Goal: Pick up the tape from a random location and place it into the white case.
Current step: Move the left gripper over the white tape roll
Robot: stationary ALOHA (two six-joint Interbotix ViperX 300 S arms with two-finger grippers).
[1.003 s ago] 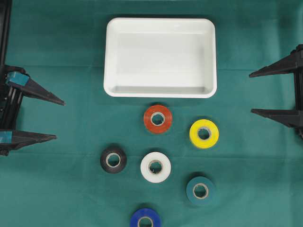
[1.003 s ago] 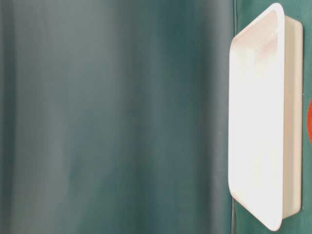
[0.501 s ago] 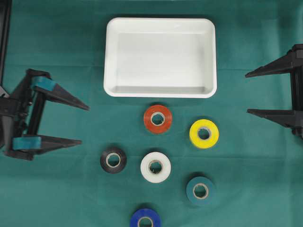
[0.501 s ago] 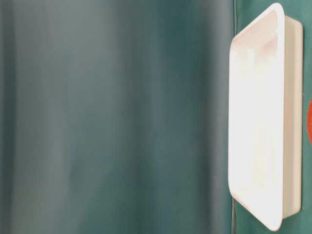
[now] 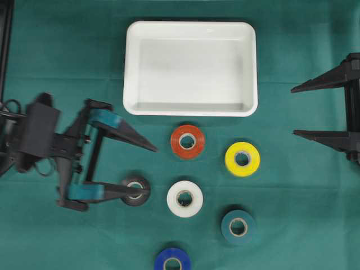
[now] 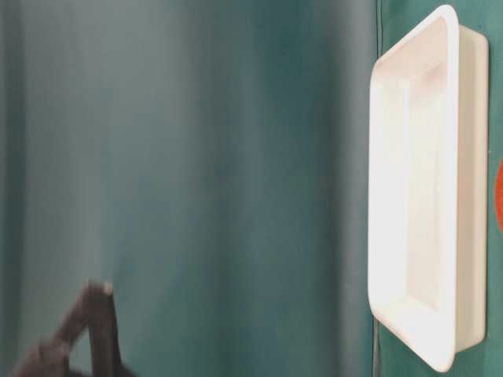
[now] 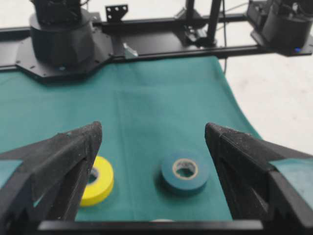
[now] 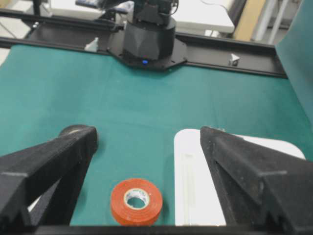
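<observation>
Six tape rolls lie flat below the white case; left gripper, jaws spread, over the black roll.

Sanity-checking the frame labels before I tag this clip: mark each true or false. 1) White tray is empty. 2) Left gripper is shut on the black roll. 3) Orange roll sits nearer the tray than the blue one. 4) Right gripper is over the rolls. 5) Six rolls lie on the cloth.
1) The shallow white plastic tray is empty: true.
2) False. The left gripper is open and holds nothing; one finger overlaps the black tape roll.
3) True: the orange tape roll lies just below the tray, the blue tape roll at the bottom edge.
4) False. The right gripper is at the right edge, open.
5) True.
</observation>
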